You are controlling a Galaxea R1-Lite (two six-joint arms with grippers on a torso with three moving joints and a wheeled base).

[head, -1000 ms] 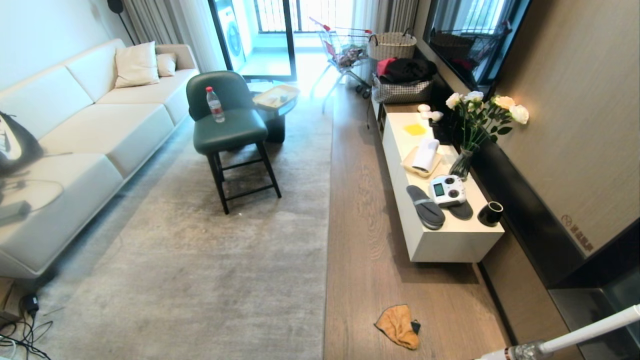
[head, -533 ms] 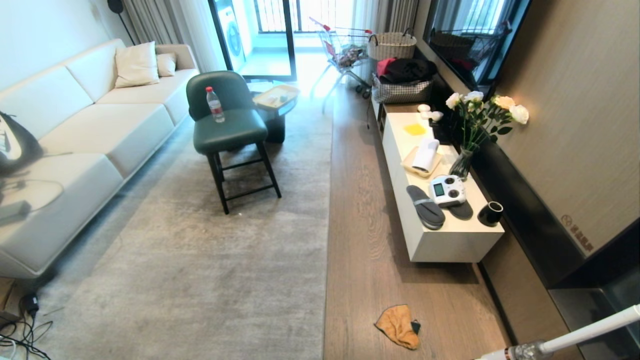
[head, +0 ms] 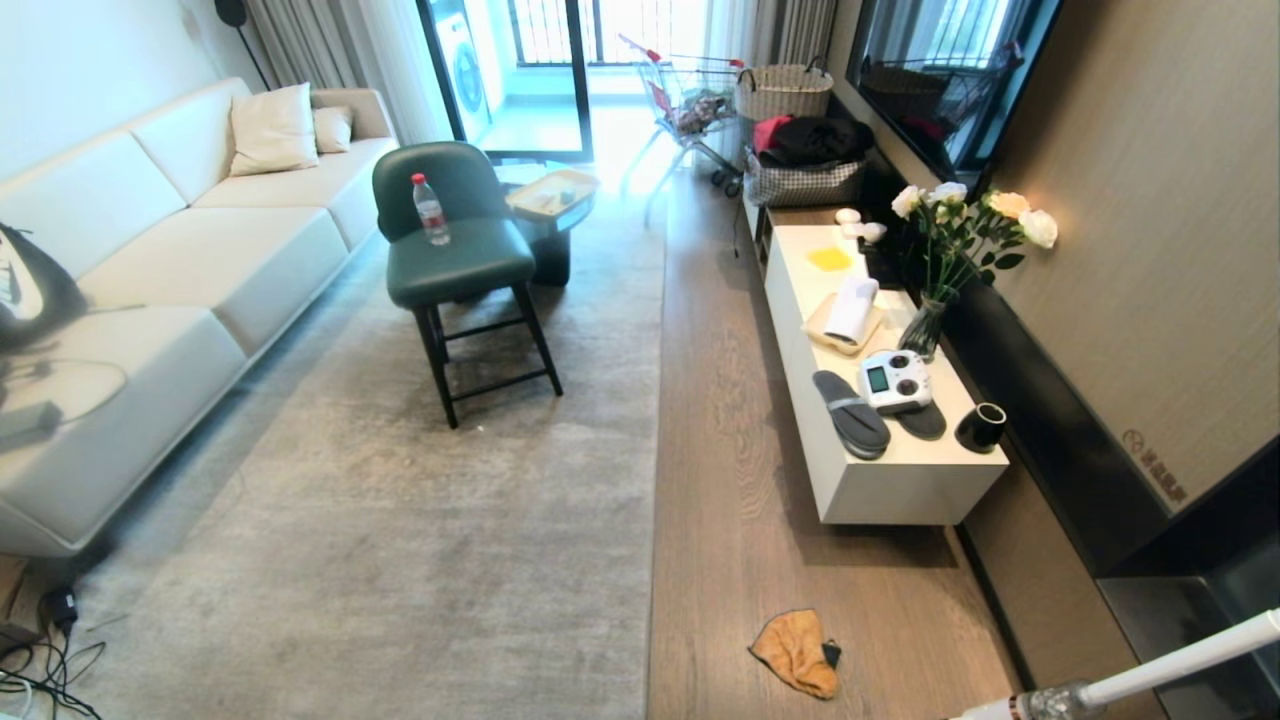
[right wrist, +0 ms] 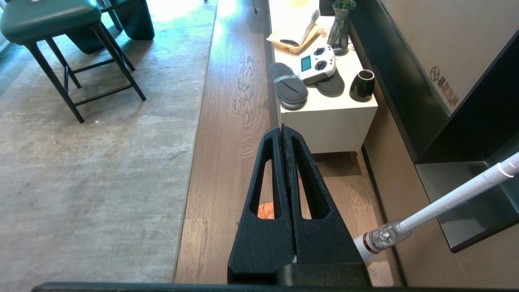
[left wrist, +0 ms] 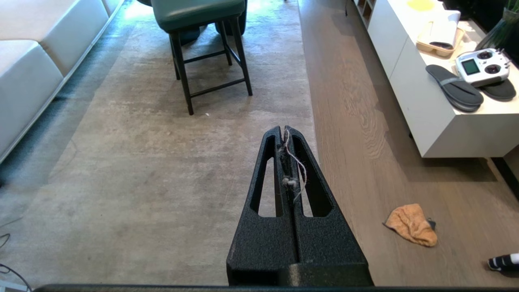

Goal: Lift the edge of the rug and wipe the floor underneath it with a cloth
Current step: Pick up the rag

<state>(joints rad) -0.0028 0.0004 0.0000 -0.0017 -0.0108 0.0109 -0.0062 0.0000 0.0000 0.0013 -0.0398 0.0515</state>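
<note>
Looking down from the head camera, I see neither arm in the room view, so nothing of the task is under way yet. The cloth (head: 796, 652) lies crumpled on the floor (head: 730, 480), a little way off the rug edge (head: 655, 480) and in front of the white cabinet (head: 900, 480) that runs along the wall. The rug lies flat, its border straight along the planks, with a green chair (head: 455, 260) standing further up on it. From the wrists I see the left gripper (left wrist: 286, 132) with its fingers clenched on nothing but a few stray threads, high above the rug near its border, and the right gripper (right wrist: 282, 130) likewise clenched and empty above the planks, the cloth partly hidden behind it. I judge this the start: the first job is fetching the cloth. That calls for bringing the rig lower and closer, releasing the right fingers and taking the cloth, leaving the left free to lift the border.
</note>
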